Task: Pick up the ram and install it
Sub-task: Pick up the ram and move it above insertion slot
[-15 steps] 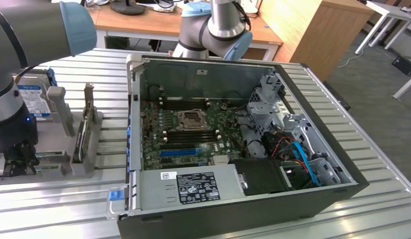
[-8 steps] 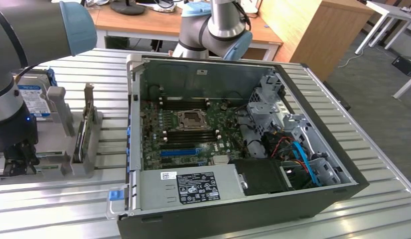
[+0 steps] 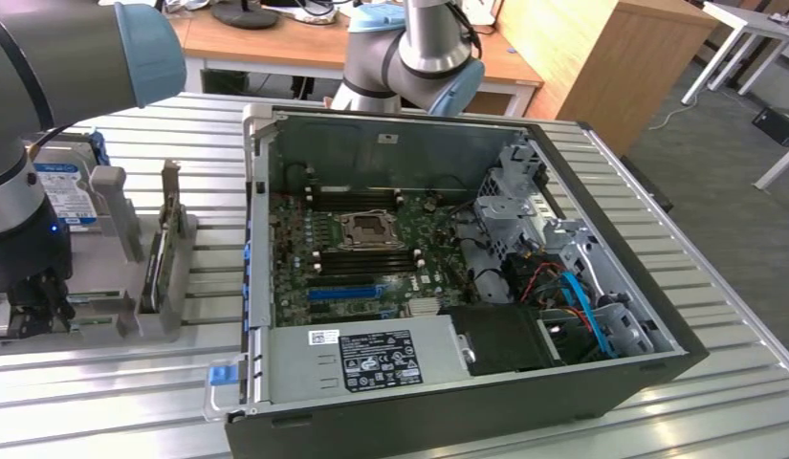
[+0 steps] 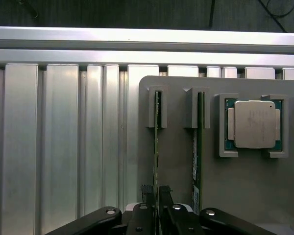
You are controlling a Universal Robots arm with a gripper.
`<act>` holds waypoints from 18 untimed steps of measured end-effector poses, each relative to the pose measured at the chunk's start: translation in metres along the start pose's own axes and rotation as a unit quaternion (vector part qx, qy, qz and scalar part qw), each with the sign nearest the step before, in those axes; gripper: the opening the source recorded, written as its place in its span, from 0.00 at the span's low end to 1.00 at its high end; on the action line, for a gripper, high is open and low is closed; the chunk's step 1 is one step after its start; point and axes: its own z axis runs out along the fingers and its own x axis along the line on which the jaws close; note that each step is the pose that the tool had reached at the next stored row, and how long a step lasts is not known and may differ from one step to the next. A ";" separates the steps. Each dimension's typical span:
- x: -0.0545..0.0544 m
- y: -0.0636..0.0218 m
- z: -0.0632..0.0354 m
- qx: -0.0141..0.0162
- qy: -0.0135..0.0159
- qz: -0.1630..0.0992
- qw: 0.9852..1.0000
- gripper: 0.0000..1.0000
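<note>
Gripper (image 4: 157, 193) closest to the lens in the wrist view: released, not clenched, its fingers (image 4: 148, 195) standing one on each side of the ram (image 4: 157, 142) with only a sliver of gap either way. Ram stands on its long edge in a slot of the grey holder (image 4: 176, 161), its far end caught between two grey posts; the gripper straddles it near the end away from those posts. A second stick (image 4: 198, 142) stands parallel in the next slot, just beside, and a processor chip (image 4: 255, 125) lies flat in its own pocket beyond that. Holder rests on the slatted metal table (image 4: 59, 147). Exterior view places the arm low over the holder at that view's left, well apart from the open computer case (image 3: 368, 143) and its motherboard (image 3: 362, 239).

Risks, as I judge them: the gaps look uneven, so one finger may meet the board first and lever the thin stick sideways in its slot. A hold this near one end could let the far end droop or bind between the posts if the pull is not straight. The neighbouring stick is close enough that the outer finger might brush it. Any tilt picked up here would likely carry into the seating at the motherboard.
</note>
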 end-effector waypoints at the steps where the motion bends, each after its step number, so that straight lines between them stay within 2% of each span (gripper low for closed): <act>1: 0.000 0.0000 0.0000 0.000 0.000 0.000 1.000 0.19; 7: 0.000 0.0000 0.0000 0.000 0.000 0.000 1.000 0.19; 9: 0.000 0.0000 0.0000 0.000 0.000 0.000 1.000 0.12; 18: 0.000 0.0000 0.0000 0.000 0.000 0.000 1.000 0.12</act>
